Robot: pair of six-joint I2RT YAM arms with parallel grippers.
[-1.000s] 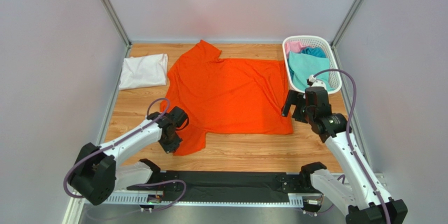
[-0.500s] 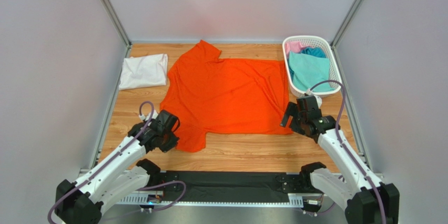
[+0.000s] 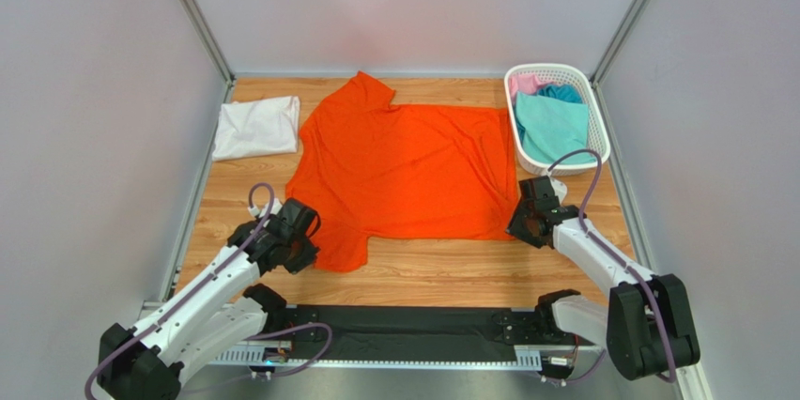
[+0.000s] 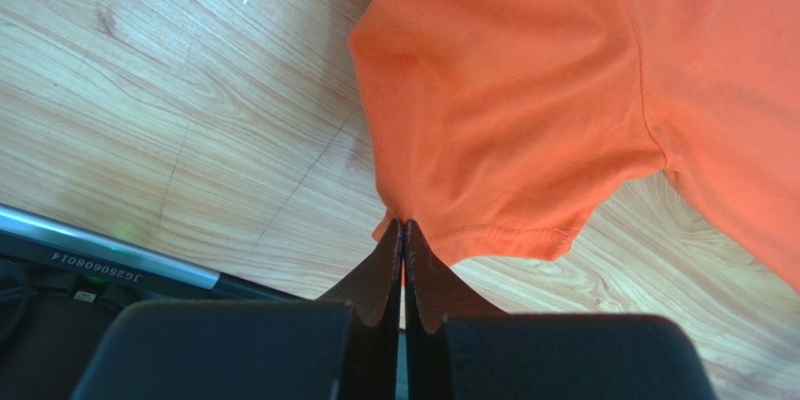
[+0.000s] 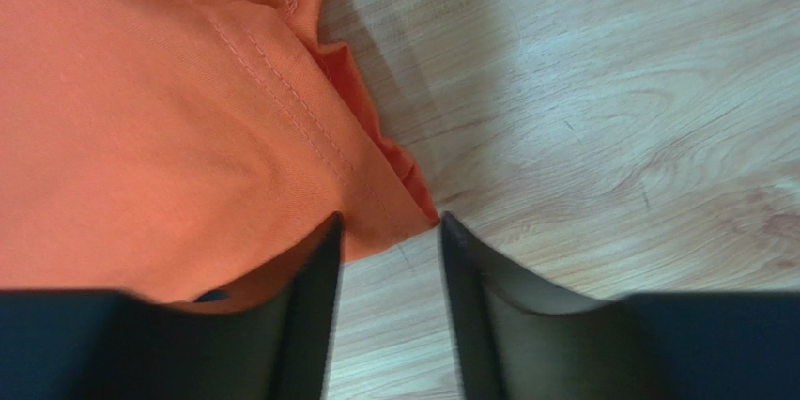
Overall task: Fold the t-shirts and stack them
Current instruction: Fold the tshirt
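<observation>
From above, the orange t-shirt lies spread flat in the middle of the worktop. A folded white t-shirt is at the far left, and a teal shirt sits in the basket at the far right. The left pincer is at the near-left sleeve, the right pincer at the near-right hem corner.

Left wrist view: 2 fingers pressed together, pinching the sleeve's hem.

Right wrist view: fingers parted, the hem corner seemingly between them, gripping nothing.
</observation>
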